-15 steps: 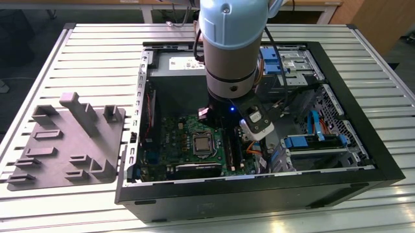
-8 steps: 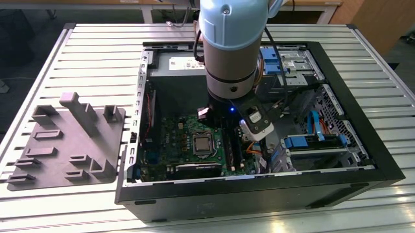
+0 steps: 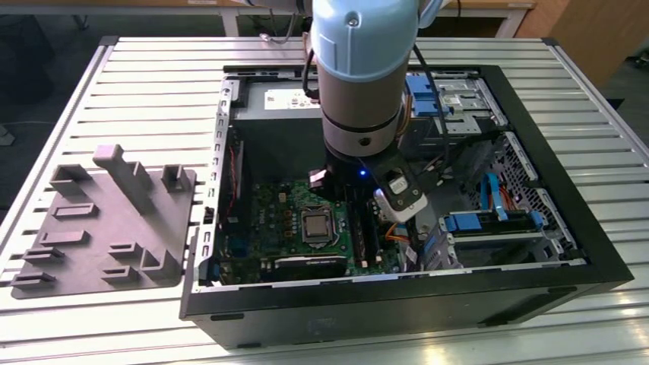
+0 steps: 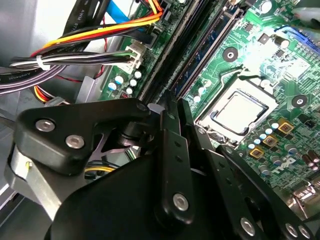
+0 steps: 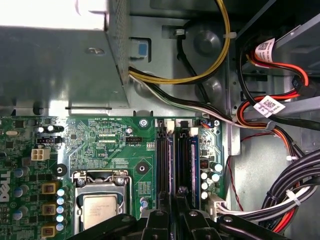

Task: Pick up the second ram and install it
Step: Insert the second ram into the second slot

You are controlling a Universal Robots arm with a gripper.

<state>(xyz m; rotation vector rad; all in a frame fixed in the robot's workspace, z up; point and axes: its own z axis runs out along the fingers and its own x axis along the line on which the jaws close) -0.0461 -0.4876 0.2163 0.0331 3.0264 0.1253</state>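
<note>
On the exterior view's left we see the gray fixture (image 3: 106, 220): matte moulded plastic with raised blocks and slots, lying on the ribbed aluminium table (image 3: 609, 137). We make out no stick on it.

Centre: the open computer case (image 3: 406, 293), black sheet metal, with the green motherboard (image 3: 279, 224) and the shiny square CPU (image 3: 316, 226). The arm (image 3: 363, 68) reaches straight down into it, and the gripper (image 5: 175, 212) sits right over the memory sockets (image 5: 176, 155), long black plastic rails beside the CPU.

We judge this is the seating step. The fingers (image 4: 170, 150) look drawn close together, but we cannot tell whether they pinch anything. We also cannot pick out the second ram for certain; a dark edge runs along a slot under the fingers in both wrist views.

To do it well, keep the stick square to the slot, notch aligned, and press evenly until the latches click.

Exterior view's right: glossy bundled cables (image 5: 295, 195) and blue drive brackets (image 3: 472, 220).
</note>
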